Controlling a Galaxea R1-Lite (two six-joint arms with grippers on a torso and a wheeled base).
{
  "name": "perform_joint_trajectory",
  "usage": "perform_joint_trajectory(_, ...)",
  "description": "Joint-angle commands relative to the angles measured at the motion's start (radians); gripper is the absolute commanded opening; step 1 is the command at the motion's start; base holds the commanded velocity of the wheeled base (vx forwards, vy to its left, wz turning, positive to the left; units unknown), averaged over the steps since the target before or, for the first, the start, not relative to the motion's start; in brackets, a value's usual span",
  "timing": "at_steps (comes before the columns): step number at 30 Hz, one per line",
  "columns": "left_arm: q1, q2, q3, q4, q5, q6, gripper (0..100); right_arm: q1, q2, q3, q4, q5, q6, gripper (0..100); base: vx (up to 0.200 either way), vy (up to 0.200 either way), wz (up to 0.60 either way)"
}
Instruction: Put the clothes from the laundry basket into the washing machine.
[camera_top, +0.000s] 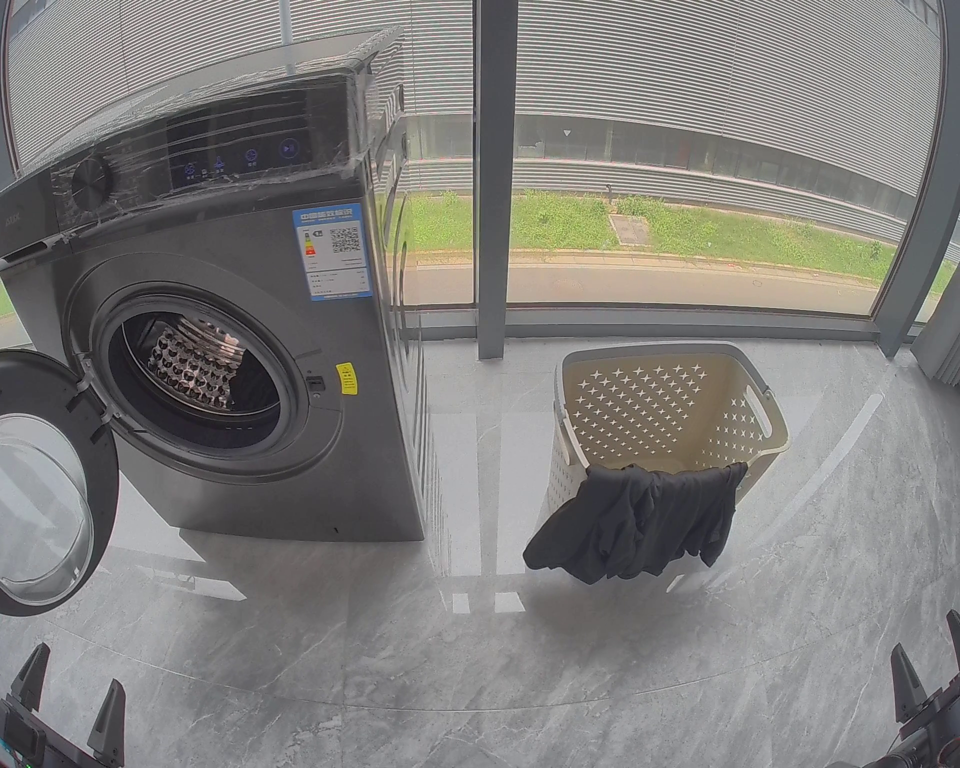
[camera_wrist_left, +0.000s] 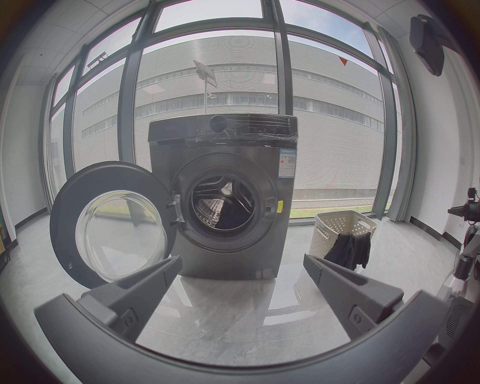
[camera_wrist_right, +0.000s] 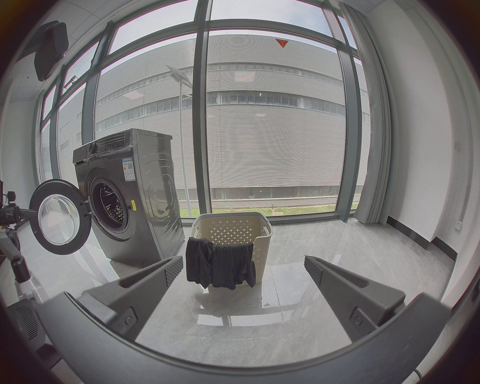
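At the near left, low over the glossy grey marble-patterned floor tiles (camera_top: 500, 680), the left gripper (camera_top: 76, 672) hangs with its two dark fingers spread apart and nothing between them. Just beyond it, the round dark door with its glass porthole (camera_top: 45, 500) stands swung fully open to the left of the grey front-loading washing machine (camera_top: 330, 420). This leaves the perforated metal drum (camera_top: 195, 365) exposed through the circular opening. The machine stands on the floor in front of a tall floor-to-ceiling glass window (camera_top: 700, 150). To the right of the machine, apart from it, sits the cream plastic laundry basket with star-shaped perforations (camera_top: 660, 400), also close to the window. A black garment (camera_top: 635, 520) is draped over the basket's near rim, most of it hanging down the outside wall toward the floor. At the near right, well apart from the basket, the right gripper (camera_top: 925, 650) also has its fingers held wide and holds nothing.
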Motion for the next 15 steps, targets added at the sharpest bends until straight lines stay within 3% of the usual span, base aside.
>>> perform_joint_trajectory(1,0.001,-0.016,0.018,-0.001,0.001,-0.002,100,0.000,-0.007,0.018,0.000,0.000,0.000,100,0.000,-0.200,0.00)
perform_joint_trajectory(15,0.001,-0.016,0.018,0.001,-0.002,0.001,100,0.000,-0.007,0.018,0.000,0.000,0.000,100,0.000,-0.200,0.00)
